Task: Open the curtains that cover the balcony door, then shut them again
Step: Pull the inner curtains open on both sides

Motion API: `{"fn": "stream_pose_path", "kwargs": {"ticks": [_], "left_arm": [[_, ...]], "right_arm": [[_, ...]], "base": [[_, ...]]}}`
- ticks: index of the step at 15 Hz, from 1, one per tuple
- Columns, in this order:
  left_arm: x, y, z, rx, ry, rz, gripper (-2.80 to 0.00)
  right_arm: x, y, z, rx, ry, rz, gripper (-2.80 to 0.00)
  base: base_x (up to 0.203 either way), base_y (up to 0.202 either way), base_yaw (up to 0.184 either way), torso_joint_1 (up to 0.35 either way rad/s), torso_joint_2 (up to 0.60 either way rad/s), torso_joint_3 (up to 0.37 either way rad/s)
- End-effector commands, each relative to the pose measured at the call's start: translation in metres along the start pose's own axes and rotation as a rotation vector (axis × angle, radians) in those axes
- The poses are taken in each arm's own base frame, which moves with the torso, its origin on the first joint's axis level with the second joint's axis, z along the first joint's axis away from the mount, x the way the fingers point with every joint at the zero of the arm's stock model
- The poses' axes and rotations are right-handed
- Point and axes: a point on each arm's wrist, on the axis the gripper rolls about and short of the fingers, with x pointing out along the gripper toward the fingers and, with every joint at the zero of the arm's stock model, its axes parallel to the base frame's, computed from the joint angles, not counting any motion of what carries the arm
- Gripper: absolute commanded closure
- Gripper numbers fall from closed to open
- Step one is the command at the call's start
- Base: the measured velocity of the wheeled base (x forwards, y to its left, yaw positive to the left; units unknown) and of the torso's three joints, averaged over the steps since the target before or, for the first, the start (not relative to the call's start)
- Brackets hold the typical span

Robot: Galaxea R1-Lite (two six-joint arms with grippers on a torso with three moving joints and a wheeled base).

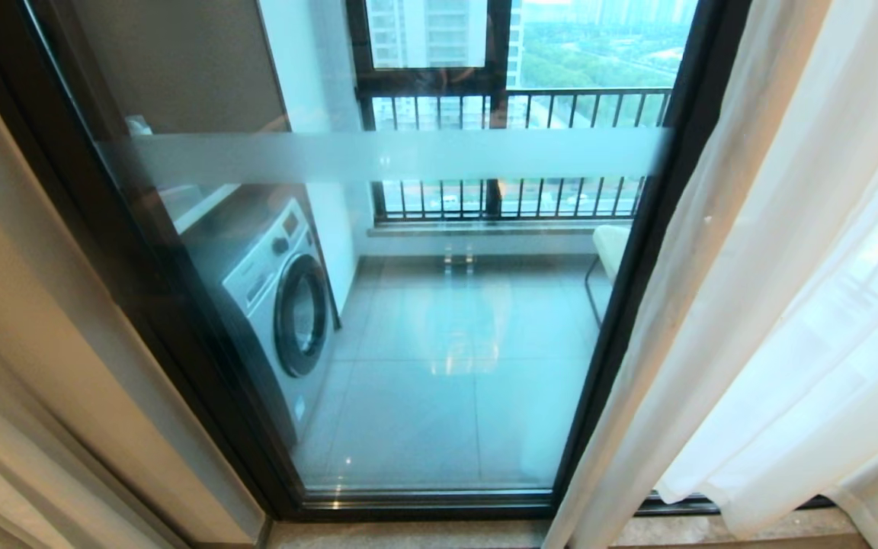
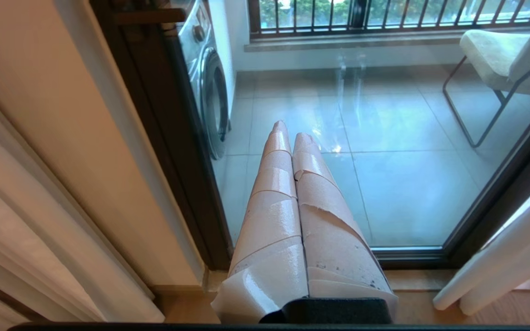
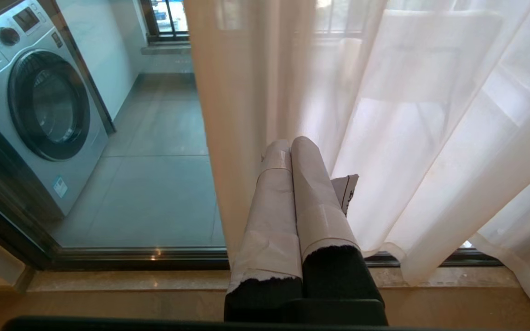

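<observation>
The balcony door (image 1: pixel 660 229) is a glass panel in a thick dark frame with a frosted white band across it. Sheer white curtains (image 1: pixel 789 290) hang in long folds at the right and leave the left glass bare. In the left wrist view my left gripper (image 2: pixel 291 131) is shut, its tape-wrapped fingers pressed together and pointing at the door (image 2: pixel 490 202) glass. My right gripper (image 3: pixel 290 143) is also shut with nothing between its fingers, its tips close in front of the curtain (image 3: pixel 430 138) near its left edge. Neither arm shows in the head view.
Behind the glass stand a washing machine (image 1: pixel 279 297) at the left, a pale chair (image 1: pixel 610 248) at the right and a black-barred railing (image 1: pixel 523 152) at the back. A beige wall (image 1: pixel 35 320) lies left of the door. A stone sill (image 1: pixel 408 534) runs along the floor.
</observation>
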Motion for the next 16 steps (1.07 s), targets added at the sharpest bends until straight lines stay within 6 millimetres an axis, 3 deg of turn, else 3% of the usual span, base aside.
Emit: {"fn": "stream_pose_path", "kwargs": {"ticks": [1, 4, 16], "left_arm": [[0.0, 0.0, 0.0, 0.0, 0.0, 0.001, 0.0], [0.0, 0.0, 0.0, 0.0, 0.0, 0.001, 0.0], [0.0, 0.0, 0.0, -0.006, 0.0, 0.001, 0.0]], "right_arm": [[0.0, 0.0, 0.0, 0.0, -0.001, 0.0, 0.0], [0.0, 0.0, 0.0, 0.0, -0.001, 0.0, 0.0], [0.0, 0.0, 0.0, 0.0, -0.001, 0.0, 0.0]], "base": [[0.0, -0.182, -0.001, 0.002, 0.01, -0.002], [0.0, -0.137, 0.002, 0.004, 0.0, 0.004], [0.0, 0.0, 0.0, 0.0, 0.0, 0.0]]}}
